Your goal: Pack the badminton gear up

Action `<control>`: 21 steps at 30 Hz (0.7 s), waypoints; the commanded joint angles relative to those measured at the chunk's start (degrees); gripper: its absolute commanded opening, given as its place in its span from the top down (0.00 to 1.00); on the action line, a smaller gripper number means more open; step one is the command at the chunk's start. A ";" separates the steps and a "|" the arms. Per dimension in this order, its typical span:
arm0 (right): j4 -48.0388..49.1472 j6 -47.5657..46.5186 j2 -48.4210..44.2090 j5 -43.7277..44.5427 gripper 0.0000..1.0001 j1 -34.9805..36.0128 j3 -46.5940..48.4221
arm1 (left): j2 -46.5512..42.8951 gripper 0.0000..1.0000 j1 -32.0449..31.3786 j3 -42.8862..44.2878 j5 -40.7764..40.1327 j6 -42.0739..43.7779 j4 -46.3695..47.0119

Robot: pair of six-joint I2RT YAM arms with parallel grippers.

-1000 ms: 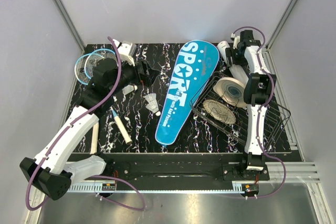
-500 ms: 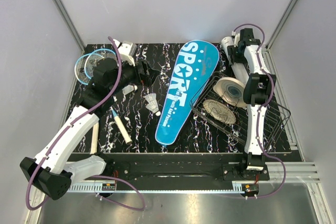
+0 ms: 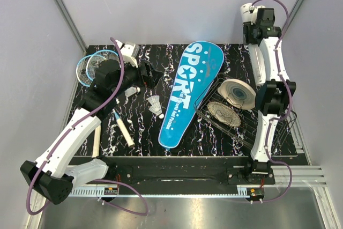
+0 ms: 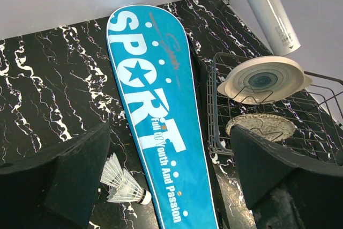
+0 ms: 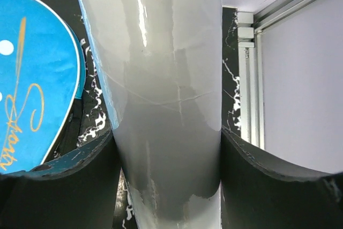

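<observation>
Pinching the tube (image 5: 161,79) with my right gripper (image 5: 169,178), pressed in from both sides on its glossy wall. It hangs tilted, lifted high over the back right corner of the table (image 3: 144,132).

Main risk: the surface is slick and round and the contact is narrow, so the tube can slide down through the grip or swing if I move fast. Cannot tell how near its end I hold it; an off-centre hold would let it pivot. Cannot tell whether its end is capped or open.

Below it sit the basket (image 3: 236,127) and two discs (image 3: 237,92), one propped at the basket's far rim, one lying inside. A drop likely hits those, or bounces off the right table edge, which is near.

My left gripper (image 4: 169,148) is spread wide, holding nothing, high over the left side of the table, facing the cover (image 4: 155,105). Shuttlecocks (image 4: 123,183) lie on their sides just beside the cover's lower half, near my left finger. Risk there: closing hard crushes the feathers, or a careless sweep knocks them against the cover.

Rackets (image 3: 94,64) lie at the far left with heads overlapped, partly hidden by my left arm. That arm could snag the strings when it moves. The cover lies flat mid-table; I cannot tell if it is zipped.
</observation>
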 commanded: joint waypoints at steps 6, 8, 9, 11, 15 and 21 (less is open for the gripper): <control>8.81 -1.45 -15.93 4.32 0.72 5.90 -8.76 | -0.93 0.03 -0.05 0.80 -1.43 -1.51 2.44; 12.32 -1.89 -19.79 4.24 0.72 7.48 -13.06 | -1.29 0.03 0.12 0.89 -4.14 -2.38 1.74; 13.48 -3.02 -21.38 1.72 0.72 8.18 -14.56 | -1.37 0.03 0.30 0.89 -5.29 -2.82 1.48; 18.37 -6.00 -26.55 -1.81 0.72 10.99 -20.96 | -2.16 0.03 1.44 0.72 -8.37 -4.40 0.86; 24.64 -12.77 -33.96 -5.23 0.71 17.58 -29.59 | -3.22 0.03 4.95 0.19 -8.03 -8.18 1.47; 27.11 -15.08 -41.17 -5.77 0.70 27.24 -33.21 | -3.83 0.03 9.35 -0.87 0.66 -13.02 5.69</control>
